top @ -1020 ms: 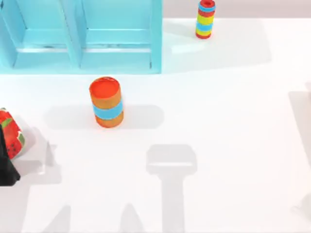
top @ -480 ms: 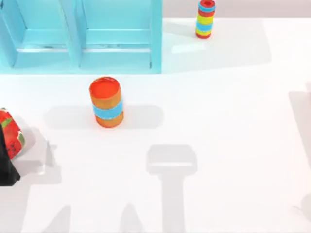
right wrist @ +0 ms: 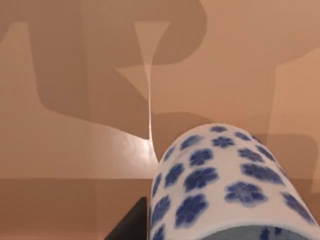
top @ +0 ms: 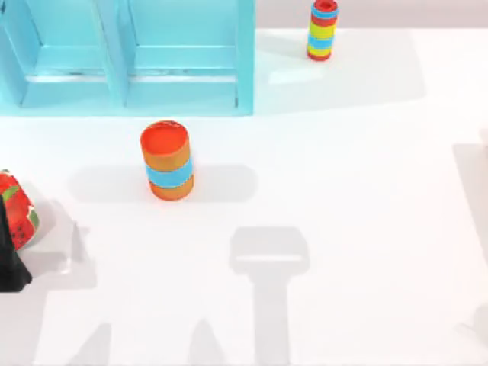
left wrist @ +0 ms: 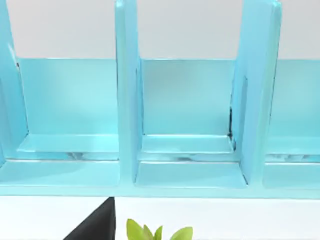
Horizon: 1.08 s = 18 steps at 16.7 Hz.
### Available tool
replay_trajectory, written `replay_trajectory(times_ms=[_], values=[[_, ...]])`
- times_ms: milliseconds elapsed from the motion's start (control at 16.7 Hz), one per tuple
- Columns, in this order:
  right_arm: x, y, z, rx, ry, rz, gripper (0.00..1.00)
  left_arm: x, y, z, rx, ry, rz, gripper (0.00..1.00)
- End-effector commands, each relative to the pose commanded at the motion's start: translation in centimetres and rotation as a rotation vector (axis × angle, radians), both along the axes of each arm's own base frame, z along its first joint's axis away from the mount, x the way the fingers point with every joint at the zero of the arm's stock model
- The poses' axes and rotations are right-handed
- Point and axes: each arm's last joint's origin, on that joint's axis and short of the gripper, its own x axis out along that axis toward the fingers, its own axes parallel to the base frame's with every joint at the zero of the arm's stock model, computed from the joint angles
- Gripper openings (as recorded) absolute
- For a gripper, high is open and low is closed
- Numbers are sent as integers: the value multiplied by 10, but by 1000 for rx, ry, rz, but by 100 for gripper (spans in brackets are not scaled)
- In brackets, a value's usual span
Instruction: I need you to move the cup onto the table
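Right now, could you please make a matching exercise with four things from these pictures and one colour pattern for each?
Things:
1. cup
2. cylinder in front of the shelf unit
3. far stack
4. cup at the table's left edge

Patterns:
A. red and green
B. white with blue flowers
C. orange with a light-blue band
D. many coloured rings

Pairs: 1-B, 2-C, 3-D, 4-A

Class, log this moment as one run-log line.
cup: close before right wrist camera | orange cylinder: upright on table | shelf unit: back left
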Motion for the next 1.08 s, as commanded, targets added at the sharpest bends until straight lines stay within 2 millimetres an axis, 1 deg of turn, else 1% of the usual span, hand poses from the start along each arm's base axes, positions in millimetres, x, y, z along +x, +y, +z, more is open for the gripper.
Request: replay_trajectory(times_ms=[480,540,1080], values=[[0,0,0,0,0,0,2,0,0,0,0,0,0,100],[0,0,0,0,0,0,0,0,0,0,0,0,0,100],[1,0,1,-2,-2,0,0,0,0,0,0,0,0,100]])
